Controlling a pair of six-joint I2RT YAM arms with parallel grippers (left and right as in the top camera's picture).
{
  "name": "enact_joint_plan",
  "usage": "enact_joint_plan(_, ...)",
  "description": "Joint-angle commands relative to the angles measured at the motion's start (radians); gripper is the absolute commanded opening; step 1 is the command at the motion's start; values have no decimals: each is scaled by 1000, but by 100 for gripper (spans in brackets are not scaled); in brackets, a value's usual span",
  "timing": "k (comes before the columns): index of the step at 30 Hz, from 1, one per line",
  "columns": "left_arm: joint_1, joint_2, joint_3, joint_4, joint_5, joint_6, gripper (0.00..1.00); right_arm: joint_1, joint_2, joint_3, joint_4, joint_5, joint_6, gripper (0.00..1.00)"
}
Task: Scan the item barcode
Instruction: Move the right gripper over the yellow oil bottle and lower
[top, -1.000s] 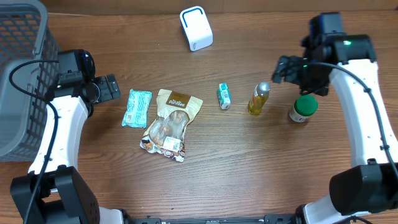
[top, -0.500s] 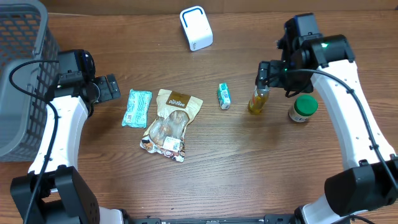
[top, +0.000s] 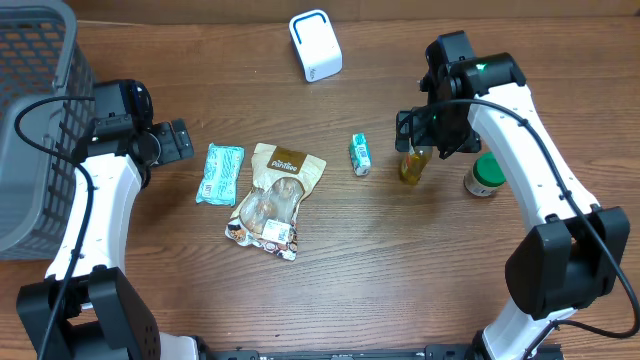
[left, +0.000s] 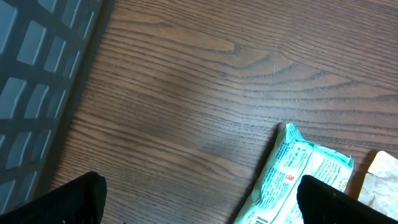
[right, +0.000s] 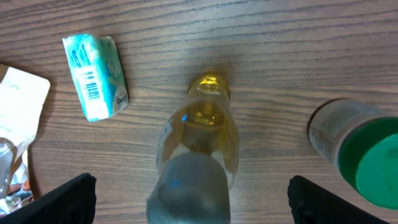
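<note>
Wooden table (top: 400, 260) below, right pincer (right: 193, 202) hovers open over bottle (right: 202, 134).

Wooden table (top: 400, 270), seven items.
Grey basket (top: 30, 130) at far-left corner, white box (top: 315, 46) near far edge; mid-table row, left to right: teal packet (top: 219, 174), snack pouch (top: 274, 199), small carton (top: 360, 155), yellow bottle (top: 411, 170), green-lidded jar (top: 486, 176).

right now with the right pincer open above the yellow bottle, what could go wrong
1. The yellow bottle looks upright and narrow; if the right pincer closes off-centre, it could tip over and roll.
2. The green-lidded jar stands close beside the bottle, so the wide-open jaws might knock it on the way down.
</note>
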Motion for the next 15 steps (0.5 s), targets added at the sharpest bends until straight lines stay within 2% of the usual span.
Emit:
enact_joint_plan(1, -7, -15, 20, 1, -5, 11, 99, 1, 5, -38, 30, 13, -5, 96)
enact_joint_plan(3, -7, -15, 20, 1, -5, 11, 100, 1, 5, -64, 55, 13, -5, 100)
enact_joint_plan(15, -7, -15, 20, 1, -5, 11, 100, 0, 5, -144, 159, 17, -6, 100)
